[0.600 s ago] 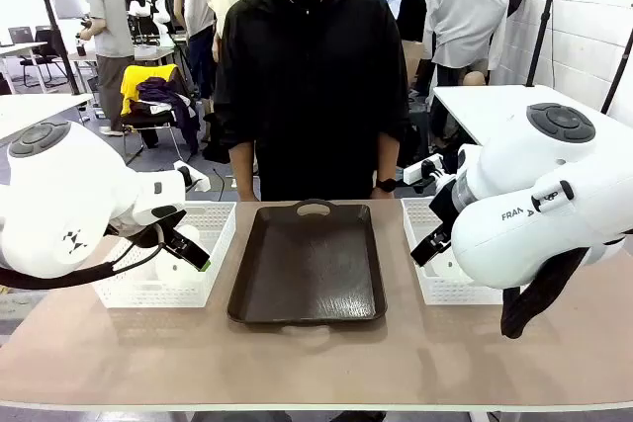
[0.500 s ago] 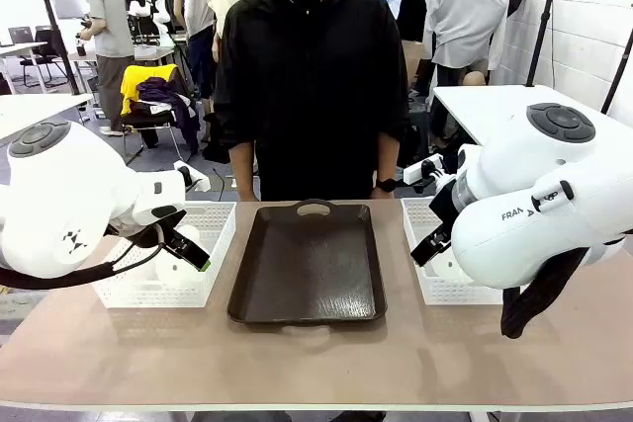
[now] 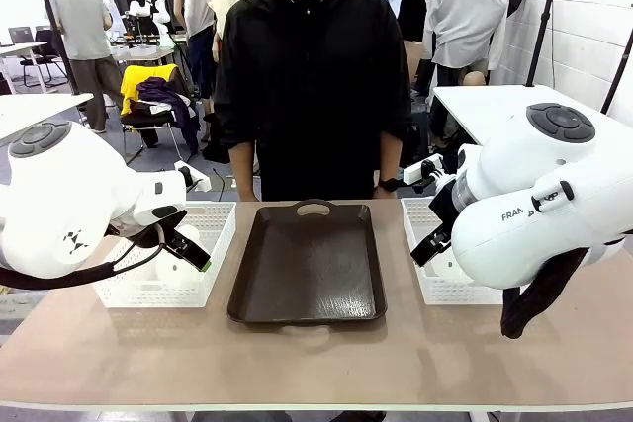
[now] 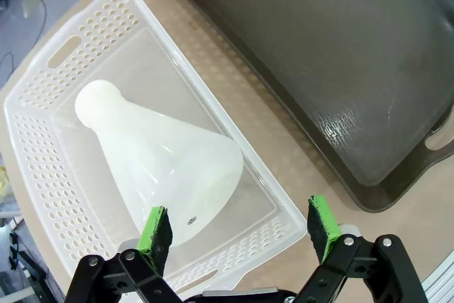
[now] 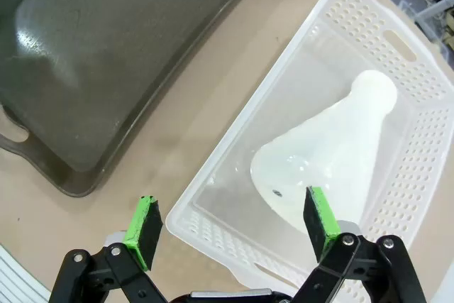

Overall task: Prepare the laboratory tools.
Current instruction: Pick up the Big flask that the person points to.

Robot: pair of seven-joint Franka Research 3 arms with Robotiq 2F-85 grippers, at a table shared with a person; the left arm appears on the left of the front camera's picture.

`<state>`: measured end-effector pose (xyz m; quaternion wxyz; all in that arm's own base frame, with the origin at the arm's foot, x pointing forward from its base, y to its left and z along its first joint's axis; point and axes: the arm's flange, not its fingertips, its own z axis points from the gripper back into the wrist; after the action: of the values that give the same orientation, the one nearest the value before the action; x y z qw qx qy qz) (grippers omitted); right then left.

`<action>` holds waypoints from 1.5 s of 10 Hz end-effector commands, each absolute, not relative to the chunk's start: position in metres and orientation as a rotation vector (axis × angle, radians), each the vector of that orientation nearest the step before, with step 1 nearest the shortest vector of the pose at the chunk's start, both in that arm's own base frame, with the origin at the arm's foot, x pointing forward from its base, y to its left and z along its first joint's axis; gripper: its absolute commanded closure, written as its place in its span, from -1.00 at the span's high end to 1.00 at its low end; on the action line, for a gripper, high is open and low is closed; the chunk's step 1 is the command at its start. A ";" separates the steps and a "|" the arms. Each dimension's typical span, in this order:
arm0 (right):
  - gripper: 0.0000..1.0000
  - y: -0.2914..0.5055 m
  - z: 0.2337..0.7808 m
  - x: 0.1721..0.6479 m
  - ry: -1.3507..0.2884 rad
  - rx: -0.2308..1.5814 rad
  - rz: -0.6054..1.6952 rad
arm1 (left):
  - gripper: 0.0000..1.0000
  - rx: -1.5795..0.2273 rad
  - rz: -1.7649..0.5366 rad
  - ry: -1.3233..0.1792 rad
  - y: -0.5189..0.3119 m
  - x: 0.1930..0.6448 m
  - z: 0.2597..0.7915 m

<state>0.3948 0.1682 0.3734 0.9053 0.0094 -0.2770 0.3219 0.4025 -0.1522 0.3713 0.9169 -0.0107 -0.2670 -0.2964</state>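
Tan surface [image 3: 316,363], shared with a person [image 3: 309,76] standing at the far side behind a dark brown tray [image 3: 309,264] that holds nothing. White lattice baskets flank the tray.

Left arm: the left fingers [image 4: 154,230] are spread wide and grip nothing, hanging over the left basket [image 4: 42,115]. The left flask [image 4: 163,164] lies on its side inside, wide base toward the fingers, neck pointing away toward the basket's far handle. Its long axis runs roughly along your line of sight, offset toward one pad, not centred in the gap.

Right arm: mirror case. The right fingers [image 5: 319,223] are equally wide apart and hold nothing above the right basket [image 5: 397,40]. The right flask [image 5: 326,154] lies base-near, neck-far, also off toward one pad.

Judgement: each arm serves its own flask. Centre the gap across the cone before you descend, since a base-on approach gives the pads only a sloped wall.

View notes: the wrist views give you each flask's axis. The front view hides most of each flask behind the arms, but shows both wrists raised above the basket rims.
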 end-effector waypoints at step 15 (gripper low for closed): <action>1.00 0.097 0.456 0.396 -0.614 0.357 0.636 | 1.00 -0.374 -0.390 -0.702 -0.068 0.393 0.460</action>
<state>0.3816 0.1262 0.4532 0.8892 0.1388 -0.3053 0.3112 0.3984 -0.0974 0.4606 0.9115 -0.1403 -0.3353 -0.1924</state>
